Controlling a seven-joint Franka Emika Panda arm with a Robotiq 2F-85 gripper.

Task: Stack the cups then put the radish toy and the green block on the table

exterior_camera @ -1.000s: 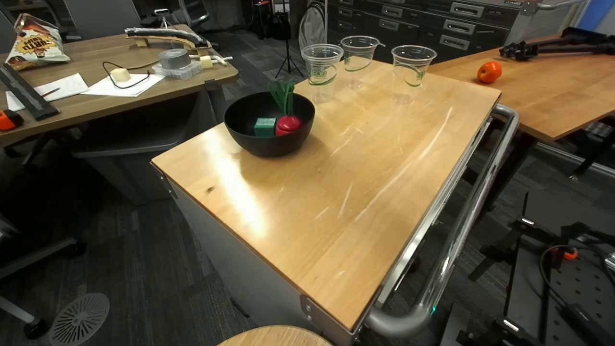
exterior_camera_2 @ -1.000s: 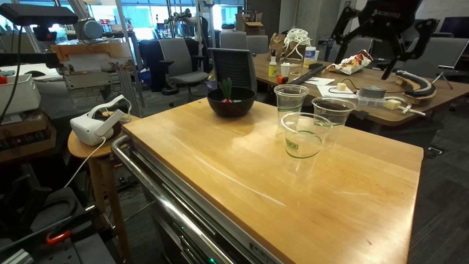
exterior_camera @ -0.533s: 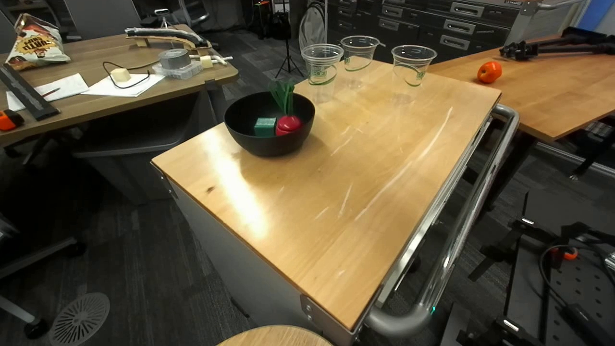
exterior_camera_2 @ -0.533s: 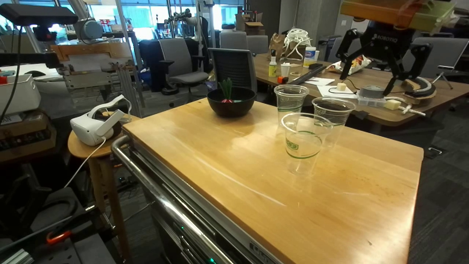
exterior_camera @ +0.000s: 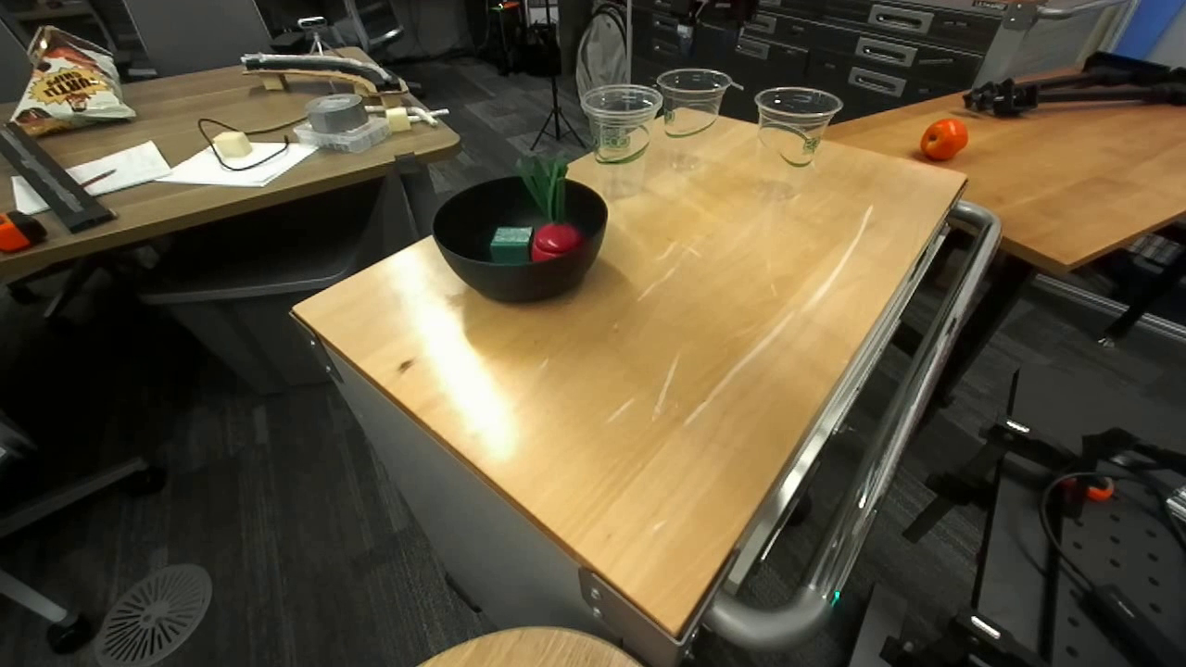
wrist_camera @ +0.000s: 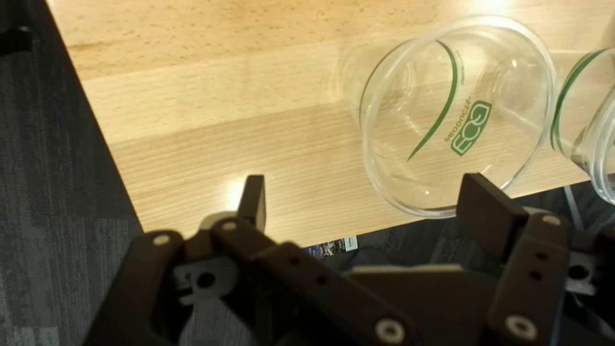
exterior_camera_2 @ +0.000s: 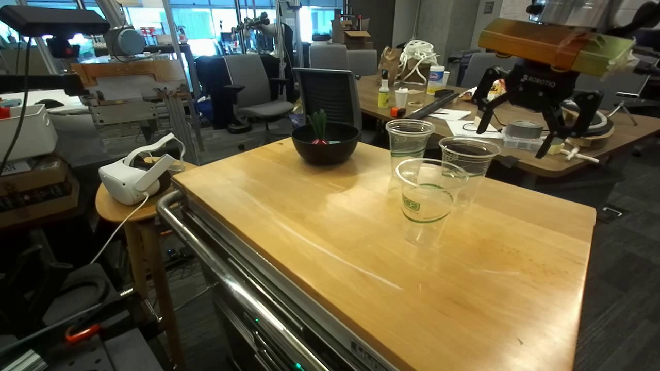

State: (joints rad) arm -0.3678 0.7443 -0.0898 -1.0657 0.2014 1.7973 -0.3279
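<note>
Three clear cup places stand upright on the light-wood table: a front cup, a cup behind it and a cup nearer the bowl, whose rim looks doubled. In the black bowl lie the radish toy and the green block. My gripper hangs in the air beyond the cups, jaws wide apart. Nothing is between its fingertips. In the wrist view, one cup lies ahead, its rim partly behind the right finger; another cup is cut off at the right edge.
A metal rail runs along one table edge. Beside the table is a cluttered desk with tape and papers. A stool carries a white headset. An orange-red round thing sits on a separate wooden table.
My gripper has come down from the top of the exterior view toward the level of the cup rims, still open. A dark part now shows at another view's top edge. Cups and bowl have not moved.
</note>
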